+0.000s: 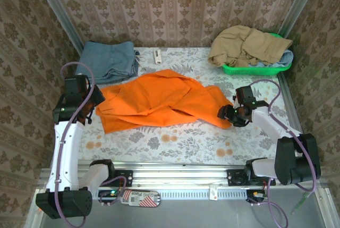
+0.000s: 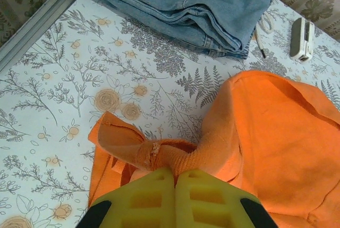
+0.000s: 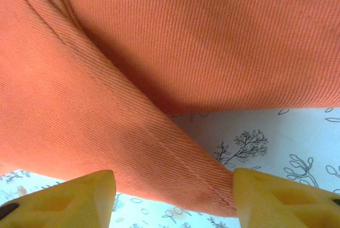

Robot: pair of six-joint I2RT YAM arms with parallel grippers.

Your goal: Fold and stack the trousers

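The orange trousers lie crumpled across the middle of the flowered table. At their left end my left gripper is shut on the waistband, which bunches up between the yellow fingers. My right gripper stands open at the trousers' right end. A corner of orange cloth lies between its two spread fingertips, just above the tabletop.
A folded blue-grey garment lies at the back left, close to the left gripper. A green basket holding a tan garment stands at the back right. A small white device rests near the back edge.
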